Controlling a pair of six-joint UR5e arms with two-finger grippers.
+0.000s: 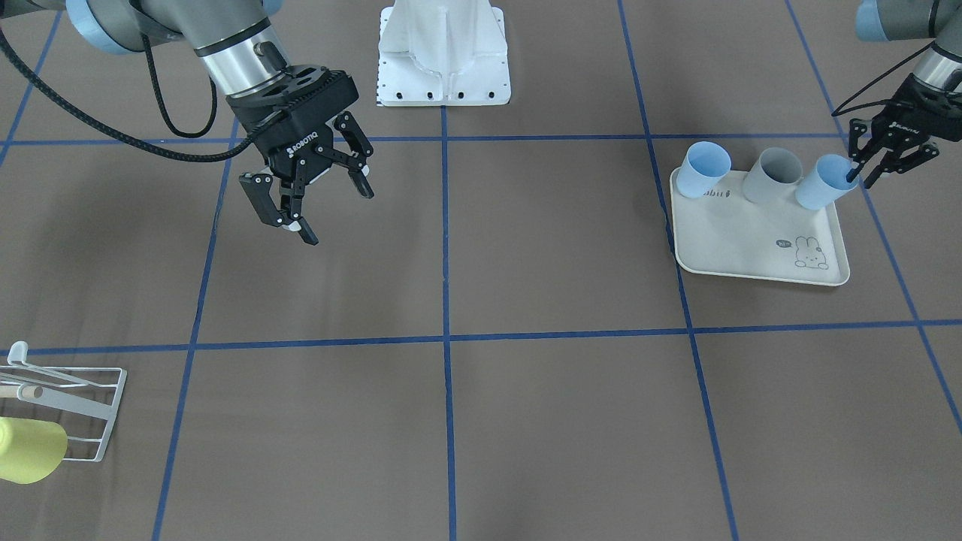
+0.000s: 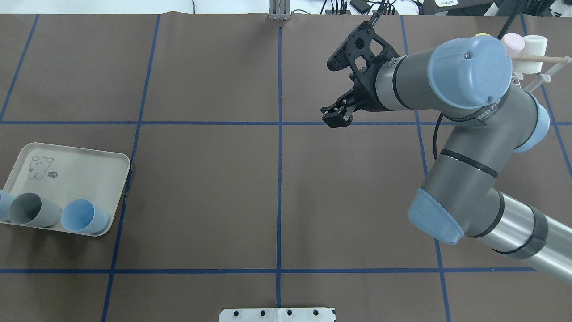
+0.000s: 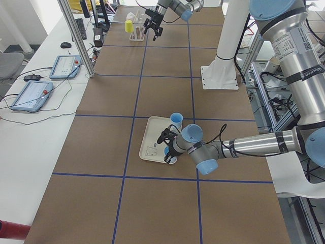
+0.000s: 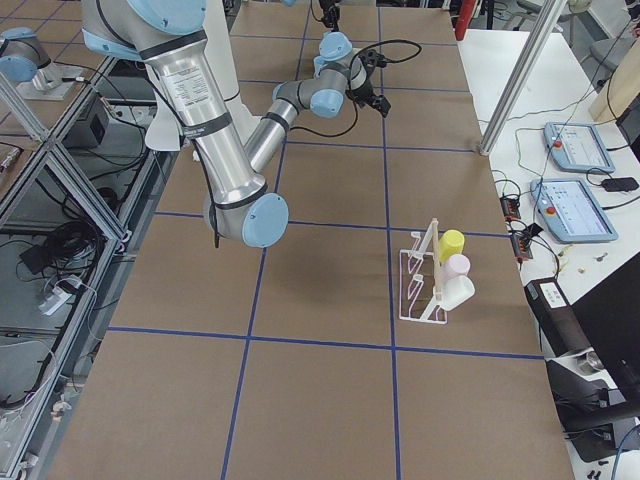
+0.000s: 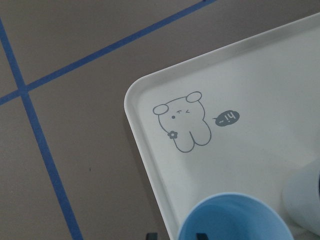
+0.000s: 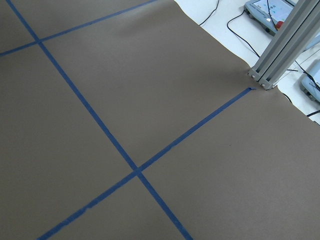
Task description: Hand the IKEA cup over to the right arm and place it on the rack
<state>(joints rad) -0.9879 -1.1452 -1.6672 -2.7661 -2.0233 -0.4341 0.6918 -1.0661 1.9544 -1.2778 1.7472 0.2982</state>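
Three cups stand along one edge of the cream rabbit-print tray: a light blue one, a grey one and a second light blue one at the end. My left gripper has its jaws close together over this end cup's rim, one finger inside and one outside. The cup still rests on the tray and fills the bottom of the left wrist view. My right gripper hangs open and empty above the table. The white wire rack stands far from both grippers.
The rack holds a yellow cup, a pink cup and a white cup. The robot's white base stands at the table's middle back. An aluminium post rises beyond the paper's edge.
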